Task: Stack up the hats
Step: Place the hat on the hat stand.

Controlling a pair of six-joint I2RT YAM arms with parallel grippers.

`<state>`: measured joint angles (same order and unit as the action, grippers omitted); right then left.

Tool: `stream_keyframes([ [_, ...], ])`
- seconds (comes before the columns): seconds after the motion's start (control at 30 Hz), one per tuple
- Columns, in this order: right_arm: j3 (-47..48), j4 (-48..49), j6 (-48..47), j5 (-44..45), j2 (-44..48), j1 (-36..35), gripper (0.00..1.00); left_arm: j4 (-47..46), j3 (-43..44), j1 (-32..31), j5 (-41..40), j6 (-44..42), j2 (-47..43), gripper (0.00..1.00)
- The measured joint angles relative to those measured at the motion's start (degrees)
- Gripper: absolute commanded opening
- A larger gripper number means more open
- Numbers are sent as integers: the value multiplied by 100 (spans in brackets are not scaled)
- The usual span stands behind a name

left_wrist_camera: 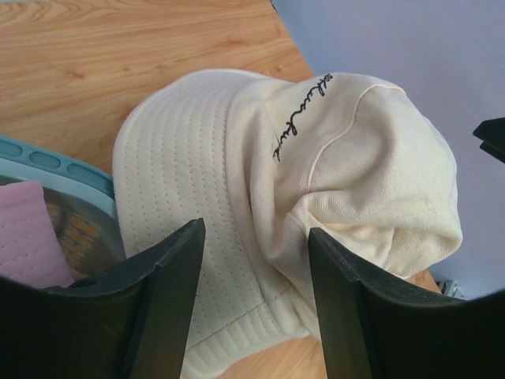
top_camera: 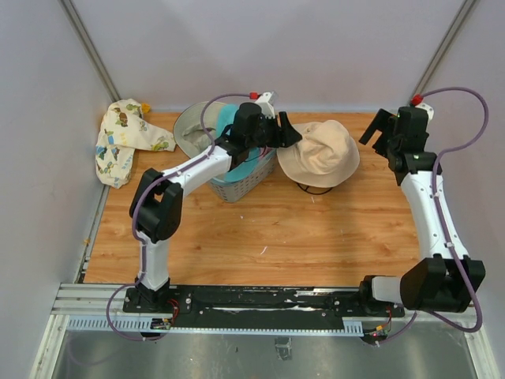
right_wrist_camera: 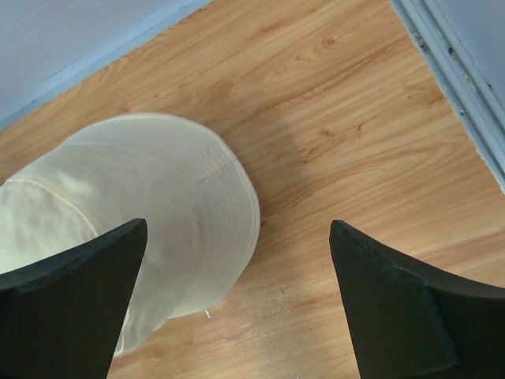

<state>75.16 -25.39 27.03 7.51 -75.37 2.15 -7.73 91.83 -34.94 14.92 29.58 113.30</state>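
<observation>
Beige hat [top_camera: 318, 154] on the counter [top_camera: 260, 229], flanked by 2 arms.
Sits crown-up just right of the mesh basket [top_camera: 237, 185], with a teal hat [top_camera: 229, 118] and a grey hat [top_camera: 189, 122] piled there. Left fingers [left_wrist_camera: 170, 300] apart, poised over the basket-side brim, contact impossible to tell; right fingers [right_wrist_camera: 71, 300] spread wide and empty, near the opposite edge but apart from it. Left arm nearer: probably best placed to pinch the brim and carry it left onto the pile.
</observation>
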Motion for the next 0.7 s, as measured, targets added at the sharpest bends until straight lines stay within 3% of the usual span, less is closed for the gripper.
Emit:
stream_keyframes([
  [0.27, -957, 728, 17, -280, 669, -308, 100, -483, -634, 2, 22, 221, -151, 60],
  [0.7, -785, 1141, 20, -599, 166, -780, 100, -734, -380, -234, -31, 643, 131, 60],
])
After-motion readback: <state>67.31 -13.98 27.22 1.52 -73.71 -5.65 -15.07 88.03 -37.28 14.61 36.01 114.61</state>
